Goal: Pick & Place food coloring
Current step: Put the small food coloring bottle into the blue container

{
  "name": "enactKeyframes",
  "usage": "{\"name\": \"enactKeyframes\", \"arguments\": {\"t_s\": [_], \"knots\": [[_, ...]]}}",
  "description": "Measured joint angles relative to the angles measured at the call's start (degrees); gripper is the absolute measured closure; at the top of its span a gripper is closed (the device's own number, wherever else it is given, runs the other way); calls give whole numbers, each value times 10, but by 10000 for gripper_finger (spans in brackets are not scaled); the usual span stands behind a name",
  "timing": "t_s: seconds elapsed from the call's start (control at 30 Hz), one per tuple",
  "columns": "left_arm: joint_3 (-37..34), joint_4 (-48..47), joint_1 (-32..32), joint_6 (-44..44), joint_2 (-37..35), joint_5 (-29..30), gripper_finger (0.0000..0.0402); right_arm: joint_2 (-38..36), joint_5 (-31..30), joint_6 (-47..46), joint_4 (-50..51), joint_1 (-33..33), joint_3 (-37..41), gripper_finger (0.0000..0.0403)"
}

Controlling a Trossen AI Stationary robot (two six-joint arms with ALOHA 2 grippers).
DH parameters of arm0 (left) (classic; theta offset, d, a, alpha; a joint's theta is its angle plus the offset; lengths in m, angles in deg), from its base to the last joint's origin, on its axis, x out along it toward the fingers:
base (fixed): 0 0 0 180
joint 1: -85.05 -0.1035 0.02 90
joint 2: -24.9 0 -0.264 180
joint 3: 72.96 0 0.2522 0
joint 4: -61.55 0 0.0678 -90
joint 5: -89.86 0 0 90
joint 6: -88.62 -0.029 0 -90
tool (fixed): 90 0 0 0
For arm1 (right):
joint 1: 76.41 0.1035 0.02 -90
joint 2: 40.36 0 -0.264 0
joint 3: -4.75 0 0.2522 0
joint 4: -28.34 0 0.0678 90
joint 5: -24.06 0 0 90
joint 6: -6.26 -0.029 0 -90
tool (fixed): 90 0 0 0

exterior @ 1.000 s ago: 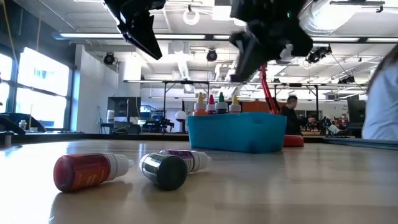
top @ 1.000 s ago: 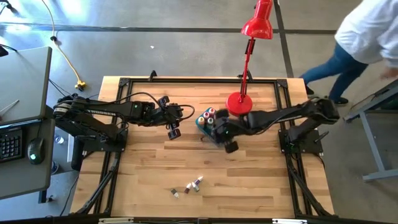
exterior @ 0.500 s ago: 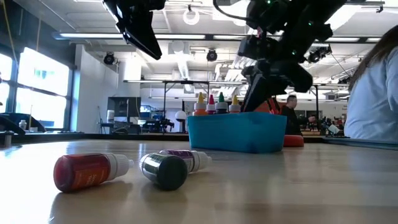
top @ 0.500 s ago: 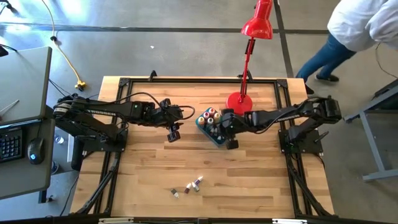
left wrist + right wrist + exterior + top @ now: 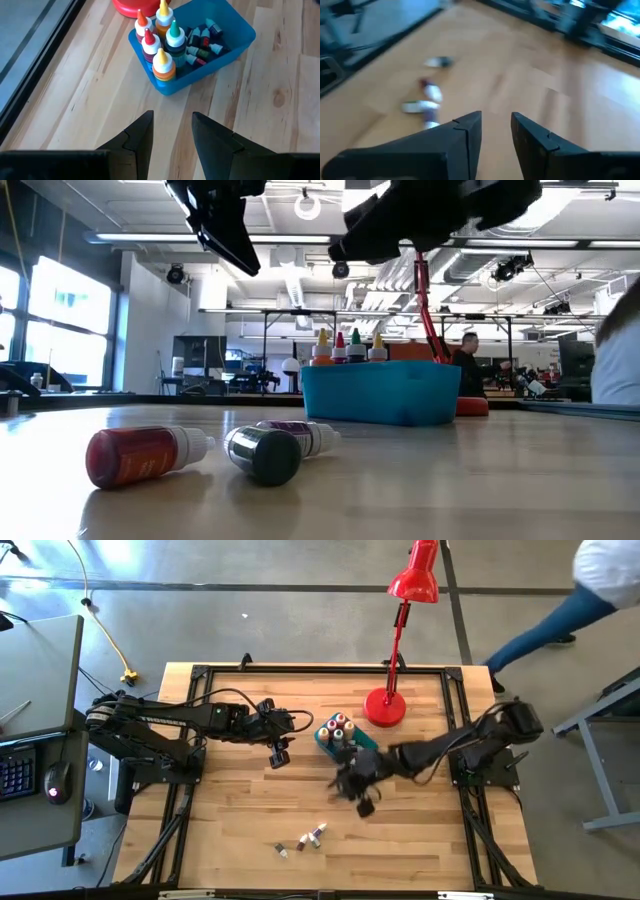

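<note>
The food coloring sat in two lots; most of the little dropper bottles (image 5: 162, 37) stood upright or lay packed in the teal plastic tub (image 5: 235, 47) near the middle of the tabletop (image 5: 240, 800), their pointed caps in orange, red, green and yellow poking above its rim; the tub stood just beside the round base of the red desk lamp (image 5: 386, 706). A few loose bottles (image 5: 303, 839) lay on their sides well apart from the tub, towards the near edge; from table height I saw a red one (image 5: 145, 454), a dark green one (image 5: 264, 454) and a purple one (image 5: 300, 432) lying close together.

The right claw (image 5: 360, 798) hung above the bare wood between the tub and the loose bottles; its two fingers (image 5: 465, 135) stood a little way apart with nothing between them. The left claw (image 5: 279, 750) hovered on the other side of the tub, clear of it; its fingers (image 5: 142, 135) were likewise parted on a narrow gap and held nothing.

A person (image 5: 590, 590) in a white top and blue trousers was beyond the tabletop's far right corner.
</note>
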Motion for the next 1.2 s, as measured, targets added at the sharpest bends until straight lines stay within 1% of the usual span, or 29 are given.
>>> {"name": "enactKeyframes", "arguments": {"t_s": [0.13,0.23,0.37,0.53,0.73,0.83,1.2], "knots": [[0,0,0,0,0,0,270,57,6,6,-78,52,0,304],[0,0,0,0,0,0,270,104,24,5,-136,77,1,304],[0,0,0,0,0,0,270,158,28,-2,-214,95,1,304],[0,0,0,0,0,-2,270,219,21,-30,-274,101,0,304],[0,0,0,0,0,-2,270,273,8,-32,-278,98,-23,304],[0,0,0,0,0,-2,270,283,8,-32,-273,93,-35,304],[0,0,0,-2,0,-10,270,288,6,-47,-192,81,-38,304]]}}
